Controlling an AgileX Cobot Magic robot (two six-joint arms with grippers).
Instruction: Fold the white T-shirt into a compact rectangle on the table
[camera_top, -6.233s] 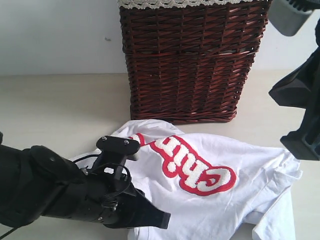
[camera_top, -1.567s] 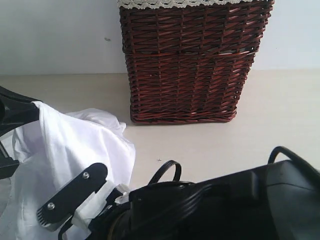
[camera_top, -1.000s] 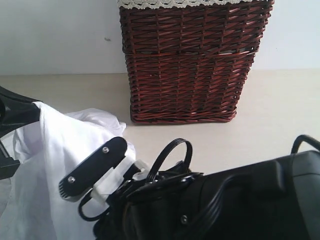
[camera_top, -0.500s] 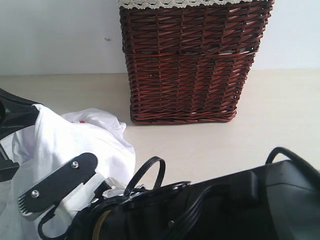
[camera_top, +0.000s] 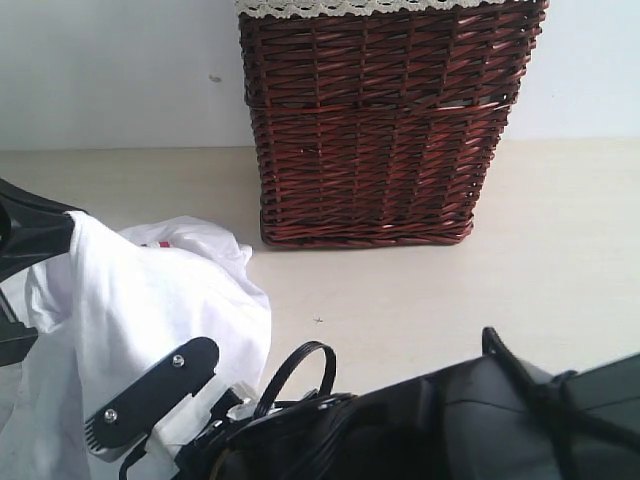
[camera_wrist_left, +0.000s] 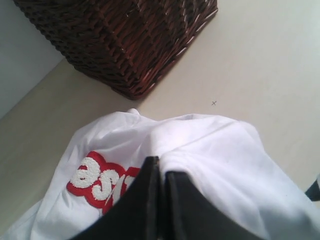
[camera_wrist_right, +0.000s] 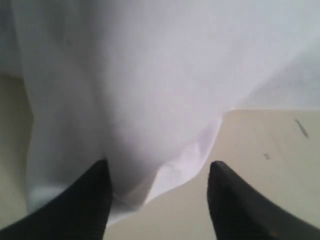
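Now our left gripper (camera_wrist_left: 160, 164) is pinched tight on a fold of the white T-shirt (camera_top: 150, 300). It holds the shirt lifted in a bunch toward the left edge of the table (camera_top: 450, 290), apart from the wicker basket (camera_top: 380, 130). Our right gripper (camera_wrist_right: 157, 172) stands wide, its jaws straddling a hanging hem without gripping it. The risk, we judge, is that closing here catches several layers or only the drooping tip, so the cloth slips or spreads crooked. Most of the red lettering (camera_wrist_left: 100, 180) is buried in the bunch, so we could easily mistake which edge this is.
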